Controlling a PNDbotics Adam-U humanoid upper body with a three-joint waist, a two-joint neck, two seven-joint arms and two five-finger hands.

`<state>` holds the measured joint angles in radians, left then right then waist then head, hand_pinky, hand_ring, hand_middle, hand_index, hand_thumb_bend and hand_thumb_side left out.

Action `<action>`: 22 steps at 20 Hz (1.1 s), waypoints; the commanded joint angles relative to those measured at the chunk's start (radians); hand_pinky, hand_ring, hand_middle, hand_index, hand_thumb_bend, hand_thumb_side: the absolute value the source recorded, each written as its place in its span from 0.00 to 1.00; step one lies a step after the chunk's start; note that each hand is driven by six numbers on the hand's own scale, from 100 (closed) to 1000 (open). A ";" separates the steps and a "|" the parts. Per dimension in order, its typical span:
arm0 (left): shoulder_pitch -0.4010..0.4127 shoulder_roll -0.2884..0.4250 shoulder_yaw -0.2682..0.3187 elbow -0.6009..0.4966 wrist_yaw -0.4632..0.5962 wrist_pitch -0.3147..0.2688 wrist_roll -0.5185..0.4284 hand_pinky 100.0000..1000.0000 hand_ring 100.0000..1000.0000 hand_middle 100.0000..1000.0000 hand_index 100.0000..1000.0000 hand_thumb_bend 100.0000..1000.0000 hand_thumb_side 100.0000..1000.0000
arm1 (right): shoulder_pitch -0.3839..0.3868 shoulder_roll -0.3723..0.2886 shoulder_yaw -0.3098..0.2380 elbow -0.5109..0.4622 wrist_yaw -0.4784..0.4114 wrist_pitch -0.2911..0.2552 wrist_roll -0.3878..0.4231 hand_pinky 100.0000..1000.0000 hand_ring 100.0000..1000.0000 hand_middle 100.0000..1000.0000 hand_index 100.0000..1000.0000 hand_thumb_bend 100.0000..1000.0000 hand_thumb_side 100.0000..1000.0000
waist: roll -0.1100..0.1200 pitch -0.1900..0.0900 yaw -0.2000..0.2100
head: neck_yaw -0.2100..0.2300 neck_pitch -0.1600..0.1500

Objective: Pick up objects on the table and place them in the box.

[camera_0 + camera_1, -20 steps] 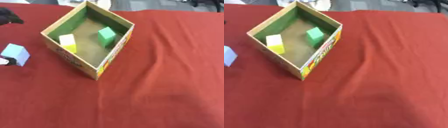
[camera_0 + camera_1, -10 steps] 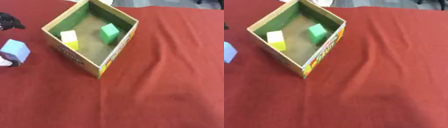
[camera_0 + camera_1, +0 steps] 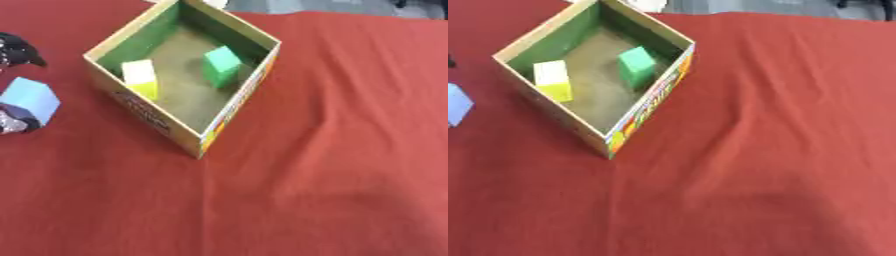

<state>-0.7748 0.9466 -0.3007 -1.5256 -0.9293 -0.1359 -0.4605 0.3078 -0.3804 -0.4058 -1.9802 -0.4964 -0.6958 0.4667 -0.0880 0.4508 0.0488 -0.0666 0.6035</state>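
Cardboard box [image 3: 229, 112] holds yellow block [image 3: 140, 78], green block [image 3: 221, 65]; left hand [image 3: 15, 52] fingers open around blue block [image 3: 31, 99].

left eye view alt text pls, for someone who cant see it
An open cardboard box on a red tablecloth holds a yellow block and a green block. At the left edge, the left robot hand is open around a light blue block.

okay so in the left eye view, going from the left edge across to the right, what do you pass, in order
Left hand open around the light blue block → near wall of the cardboard box → yellow block inside the box → green block inside the box → bare red tablecloth.
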 commanded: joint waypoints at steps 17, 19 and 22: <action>-0.012 0.009 0.025 0.067 -0.066 -0.017 0.046 0.70 0.83 0.63 0.71 0.44 0.35 | -0.003 0.006 -0.002 -0.020 0.018 -0.190 0.224 1.00 1.00 0.48 0.72 0.00 0.41 | -0.007 0.011 -0.011 | 0.005 -0.025; -0.013 0.009 0.022 0.062 -0.046 -0.019 0.042 0.68 0.81 0.59 0.67 0.40 0.33 | -0.001 0.007 -0.002 -0.020 0.019 -0.188 0.225 1.00 1.00 0.48 0.72 0.00 0.41 | -0.007 0.009 -0.010 | 0.004 -0.023; -0.015 0.010 0.019 0.051 -0.015 -0.021 0.037 0.65 0.77 0.53 0.62 0.35 0.29 | 0.002 0.008 -0.003 -0.020 0.019 -0.186 0.225 1.00 1.00 0.48 0.72 0.00 0.41 | -0.007 0.006 -0.010 | 0.002 -0.018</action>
<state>-0.7763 0.9386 -0.2857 -1.4632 -0.9581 -0.1552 -0.4188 0.3006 -0.3633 -0.3999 -1.9802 -0.4778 -0.6776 0.4849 -0.0881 0.4633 0.0394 -0.0631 0.5879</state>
